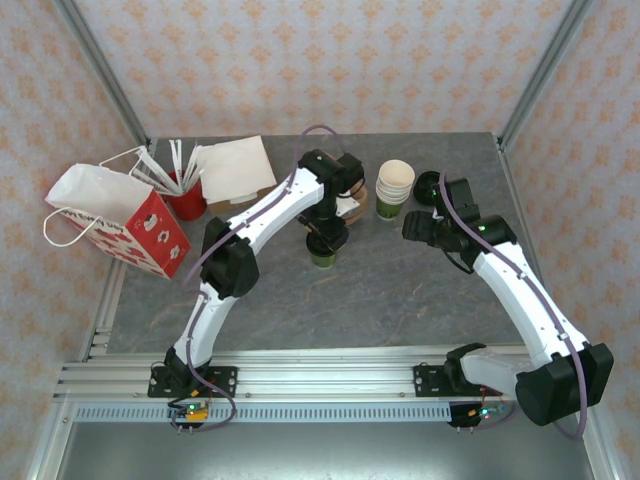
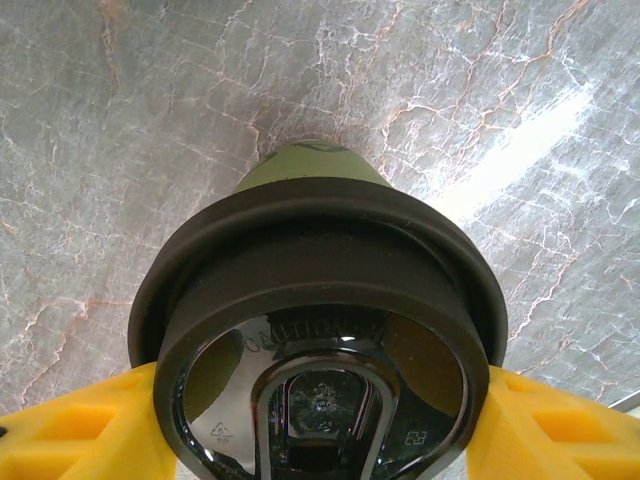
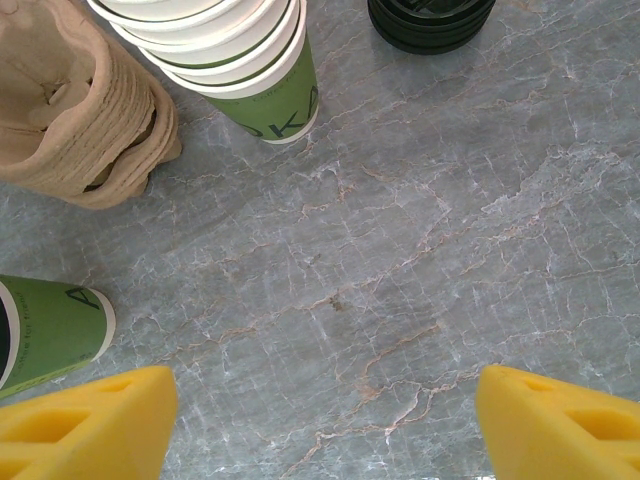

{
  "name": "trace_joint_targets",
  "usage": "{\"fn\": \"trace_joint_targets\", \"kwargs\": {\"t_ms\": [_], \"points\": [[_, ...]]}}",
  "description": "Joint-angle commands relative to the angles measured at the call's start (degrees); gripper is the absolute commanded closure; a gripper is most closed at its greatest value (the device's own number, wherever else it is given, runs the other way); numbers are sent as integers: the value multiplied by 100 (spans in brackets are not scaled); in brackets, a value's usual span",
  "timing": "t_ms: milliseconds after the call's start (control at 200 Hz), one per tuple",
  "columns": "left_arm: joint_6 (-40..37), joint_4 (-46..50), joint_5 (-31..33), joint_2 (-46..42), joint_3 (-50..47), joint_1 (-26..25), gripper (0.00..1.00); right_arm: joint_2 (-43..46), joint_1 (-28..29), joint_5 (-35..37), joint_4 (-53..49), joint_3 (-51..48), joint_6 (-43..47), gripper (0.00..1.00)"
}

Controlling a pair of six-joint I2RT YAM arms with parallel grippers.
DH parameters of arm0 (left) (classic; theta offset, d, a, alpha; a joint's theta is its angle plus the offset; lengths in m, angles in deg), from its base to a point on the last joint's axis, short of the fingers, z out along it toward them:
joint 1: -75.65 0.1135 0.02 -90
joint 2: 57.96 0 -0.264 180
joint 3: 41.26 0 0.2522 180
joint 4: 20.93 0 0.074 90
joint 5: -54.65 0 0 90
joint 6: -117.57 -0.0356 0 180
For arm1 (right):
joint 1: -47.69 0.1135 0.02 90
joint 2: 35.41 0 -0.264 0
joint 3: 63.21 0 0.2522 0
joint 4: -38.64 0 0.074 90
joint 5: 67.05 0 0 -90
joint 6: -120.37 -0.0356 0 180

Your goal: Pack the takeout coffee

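The left gripper [image 2: 320, 435] has its yellow moulded fingers [image 2: 75, 435] at both flanks of the small green-sided paper cup with a black round lid [image 2: 320, 250]. The jaws are opening about the lid at a middling width. The left wrist camera gives the lid in close detail: glossy black plastic, a thick rolled rim, faint raised lettering and a sunken teardrop well at the sip hole. The cup's green wall tapers away beneath it toward the grey veined stone tabletop [image 2: 120, 120]. From overhead the cup stands upright near the middle of the table, and the wrist above it covers most of the lid.

The right gripper [image 3: 325, 425] hangs with its jaws wide apart and nothing between them but bare stone. Its camera catches the cup from the side at the left edge — green printed wall, pale bottom rim. Farther out in that view are a nested stack of cream-lined green paper cups [image 3: 250, 60], a pile of brown moulded-pulp cup carriers [image 3: 80, 110] and a low stack of black plastic lids [image 3: 430, 20].

The overhead view adds the far left corner. There a red cup [image 1: 187, 203] holds a spray of white sticks, with flat white paper sheets [image 1: 235, 165] beside it. A white paper bag with a red printed side and cord handles [image 1: 115, 215] sits at the table's left edge — I cannot see what is in it.
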Motion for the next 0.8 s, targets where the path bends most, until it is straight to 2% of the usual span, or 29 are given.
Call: {"fn": "trace_joint_targets", "kwargs": {"t_ms": [0,185,796], "points": [[-90,241,-14,388,34,-61,34,114,10,54,-47,65,-8,21],[-114,334,-29,317,204,-52,29,114,6,24,-48,107,-16,21],[-112,166,-288,-107,215,-24,25,112,53,-49,-18,61,-89,22]]}}
